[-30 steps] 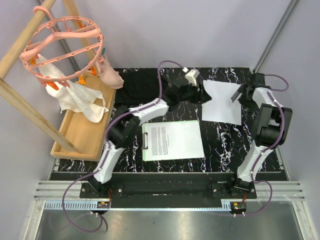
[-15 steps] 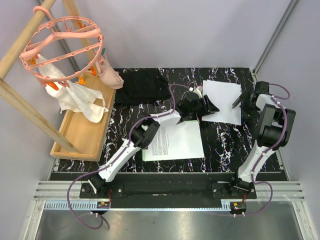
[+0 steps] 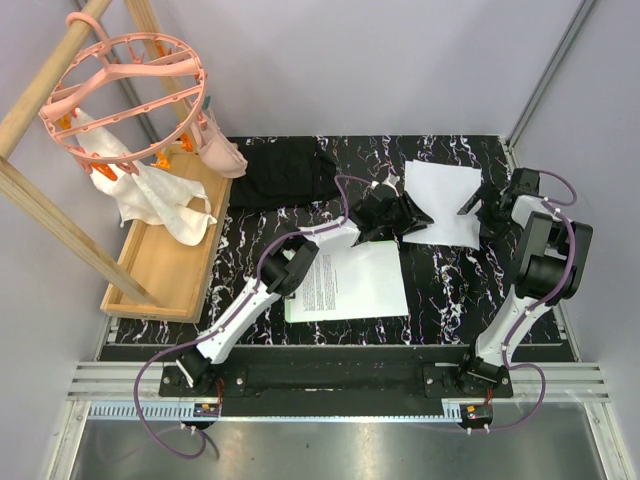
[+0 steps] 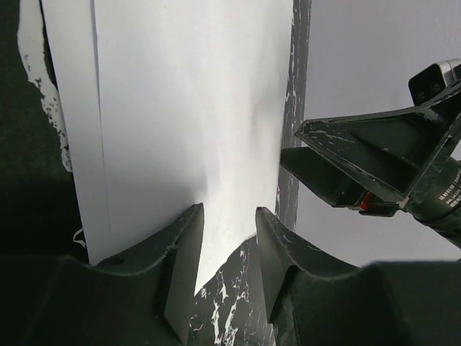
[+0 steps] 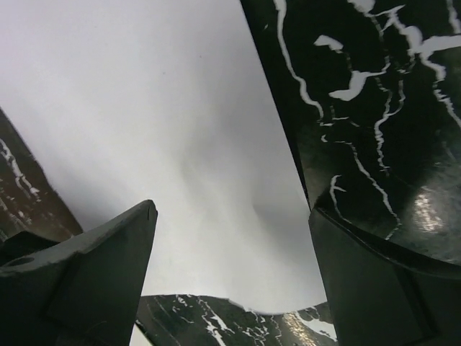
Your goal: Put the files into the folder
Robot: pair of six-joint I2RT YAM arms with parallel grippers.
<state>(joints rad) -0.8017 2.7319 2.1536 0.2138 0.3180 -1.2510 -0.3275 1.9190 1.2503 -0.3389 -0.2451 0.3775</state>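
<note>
We see the blank files (image 3: 440, 195) lying near the table's (image 3: 450, 290) far right corner. The left tool (image 4: 229, 216) straddles their edge, narrow (a gap shows); the right tool (image 5: 232, 209) gapes wide over the opposite edge.

I'm watching the left gripper (image 3: 414, 214) sitting at the near-left corner of the blank sheet (image 3: 440, 188) on the black marbled worktop (image 3: 440, 290). The right gripper (image 3: 476, 204) is hovering at that sheet's right edge. A printed sheet (image 3: 358, 285) is lying nearer the bases.
</note>
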